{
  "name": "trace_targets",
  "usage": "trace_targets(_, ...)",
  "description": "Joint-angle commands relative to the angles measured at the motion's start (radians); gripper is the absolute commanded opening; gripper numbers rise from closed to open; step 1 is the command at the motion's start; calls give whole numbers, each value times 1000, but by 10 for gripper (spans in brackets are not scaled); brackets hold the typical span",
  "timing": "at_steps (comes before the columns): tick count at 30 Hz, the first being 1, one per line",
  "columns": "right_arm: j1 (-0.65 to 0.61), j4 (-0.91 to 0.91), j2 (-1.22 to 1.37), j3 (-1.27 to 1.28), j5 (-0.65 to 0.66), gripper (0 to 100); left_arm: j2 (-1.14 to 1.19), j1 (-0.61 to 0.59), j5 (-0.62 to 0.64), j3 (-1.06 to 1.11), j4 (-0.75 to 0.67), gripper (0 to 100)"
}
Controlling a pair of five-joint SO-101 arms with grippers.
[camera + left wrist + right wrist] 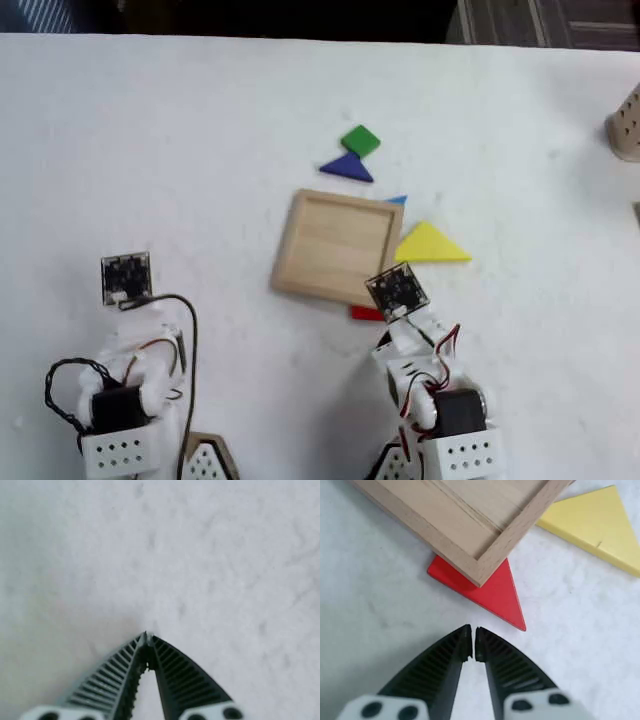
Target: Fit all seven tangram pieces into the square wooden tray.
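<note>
1. Red flat triangle (495,592) lies just ahead of the right gripper (473,642), whose jaws are pressed together on nothing. One corner of the piece is tucked under the near corner of the square wooden tray (470,525).
2. Its long edge faces the gripper and runs slantwise across in front of the tips, with 1 sharp point nearest them. I judge the jaws must part and the piece be drawn out from under the tray before it can be lifted.
3. For this piece the right arm is far the nearer. The left gripper (147,642) sits closed and empty over the bare white table (150,130), well apart from every piece.
4. In the high view the tray holds no piece yet; its floor is plain wood.
5. Around it, the large yellow triangle (432,245) lies just beside 1 side, and a small light-blue piece (397,200) peeks out at the far corner. The dark blue triangle (347,168) and the green square (360,140) lie close together beyond the far edge.
6. That makes 5 pieces I can count, all outside the tray.
</note>
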Motion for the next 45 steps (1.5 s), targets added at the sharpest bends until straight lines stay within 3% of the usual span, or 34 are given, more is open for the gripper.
trace_targets(1,1,-16,5,6,11,19,-18,-4,-6,-5,5,25)
trace_targets(27,4,16,2,6,11,19,-18,-5,-6,-5,-15,27)
trace_targets(39,108,12,-1,3,5,21,-18,35,-5,-5,-379,27)
trace_targets(45,174,13,-1,-11,11,21,-16,119,-2,-86,-376,28)
